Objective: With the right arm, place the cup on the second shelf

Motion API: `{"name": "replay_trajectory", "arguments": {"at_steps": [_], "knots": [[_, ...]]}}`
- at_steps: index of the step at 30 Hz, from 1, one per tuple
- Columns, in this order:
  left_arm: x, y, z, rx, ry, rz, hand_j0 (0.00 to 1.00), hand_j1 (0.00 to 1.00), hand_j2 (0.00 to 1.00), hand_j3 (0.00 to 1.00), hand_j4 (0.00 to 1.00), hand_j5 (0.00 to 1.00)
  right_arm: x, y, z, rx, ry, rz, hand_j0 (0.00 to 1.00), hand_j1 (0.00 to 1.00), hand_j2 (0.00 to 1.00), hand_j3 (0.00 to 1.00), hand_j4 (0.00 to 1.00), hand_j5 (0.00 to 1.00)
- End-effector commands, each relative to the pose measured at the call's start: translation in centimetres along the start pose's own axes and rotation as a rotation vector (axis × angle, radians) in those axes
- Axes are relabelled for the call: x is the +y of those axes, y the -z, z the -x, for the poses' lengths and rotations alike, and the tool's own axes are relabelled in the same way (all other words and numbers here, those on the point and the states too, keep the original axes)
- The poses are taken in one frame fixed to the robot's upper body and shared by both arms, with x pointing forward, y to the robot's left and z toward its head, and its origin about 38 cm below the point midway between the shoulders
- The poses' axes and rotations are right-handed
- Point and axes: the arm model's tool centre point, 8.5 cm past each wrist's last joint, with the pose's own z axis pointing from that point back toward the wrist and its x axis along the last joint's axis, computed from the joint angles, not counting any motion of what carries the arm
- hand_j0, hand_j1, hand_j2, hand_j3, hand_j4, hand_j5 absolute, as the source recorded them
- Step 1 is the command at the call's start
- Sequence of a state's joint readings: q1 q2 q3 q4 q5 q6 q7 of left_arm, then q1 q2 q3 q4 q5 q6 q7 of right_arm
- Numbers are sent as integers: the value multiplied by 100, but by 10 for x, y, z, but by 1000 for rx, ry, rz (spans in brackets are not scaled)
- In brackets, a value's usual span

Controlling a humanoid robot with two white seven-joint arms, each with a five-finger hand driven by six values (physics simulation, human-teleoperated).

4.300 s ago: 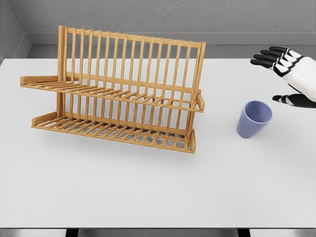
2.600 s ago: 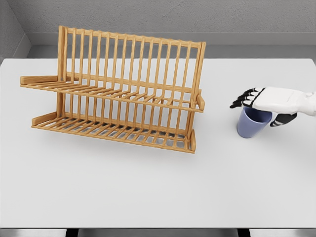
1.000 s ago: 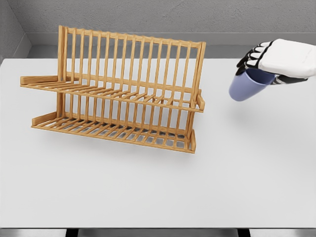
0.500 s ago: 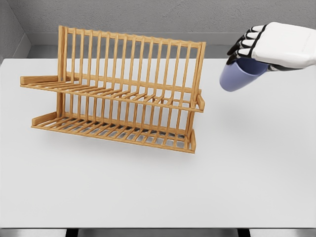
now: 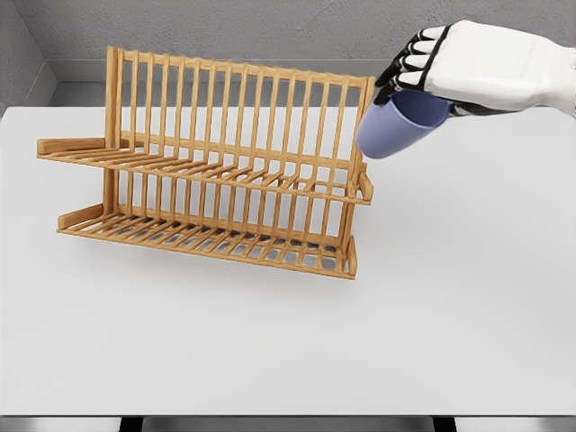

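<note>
The right hand [image 5: 472, 65] covers the rim of the smooth blue cup [image 5: 396, 126], its black fingers [image 5: 409, 61] gripping it. The cup hangs tilted at the slatted wooden rack's [image 5: 216, 171] two o'clock, overlapping its end post.

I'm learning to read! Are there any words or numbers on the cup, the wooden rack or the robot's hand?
There are none to read. The blue cup is plain, the wooden rack shows only bare slats, the right hand holding the cup has no label, and the white table carries no writing.
</note>
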State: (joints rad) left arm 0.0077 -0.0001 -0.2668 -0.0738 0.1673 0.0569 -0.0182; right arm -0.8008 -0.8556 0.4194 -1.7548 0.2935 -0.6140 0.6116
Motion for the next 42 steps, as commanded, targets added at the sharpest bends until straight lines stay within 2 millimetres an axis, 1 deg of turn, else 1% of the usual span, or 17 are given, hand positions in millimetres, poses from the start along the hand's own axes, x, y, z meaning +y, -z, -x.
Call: {"name": "replay_trajectory", "arguments": {"at_steps": [1,3,5,8,25,32,42], "knots": [[0,0,0,0,0,0,100,100,100,100,100,100,1,6,-3,-18,18,16,69,69,69,69,69,69],[0,0,0,0,0,0,100,100,100,100,100,100,1,8,-4,-25,21,19,69,69,69,69,69,69],[0,0,0,0,0,0,100,100,100,100,100,100,5,17,-9,-48,33,20,69,69,69,69,69,69],[0,0,0,0,0,0,100,100,100,100,100,100,12,23,-13,-69,45,5,69,69,69,69,69,69],[0,0,-1,-2,0,0,100,100,100,100,100,100,34,44,-28,-130,72,-49,69,69,69,69,69,69],[0,0,-1,-2,0,0,100,100,100,100,100,100,35,40,-28,-129,83,-50,69,69,69,69,69,69],[0,0,0,0,0,0,100,100,100,100,100,100,29,37,-27,-148,123,-13,70,70,70,70,70,70]]}}
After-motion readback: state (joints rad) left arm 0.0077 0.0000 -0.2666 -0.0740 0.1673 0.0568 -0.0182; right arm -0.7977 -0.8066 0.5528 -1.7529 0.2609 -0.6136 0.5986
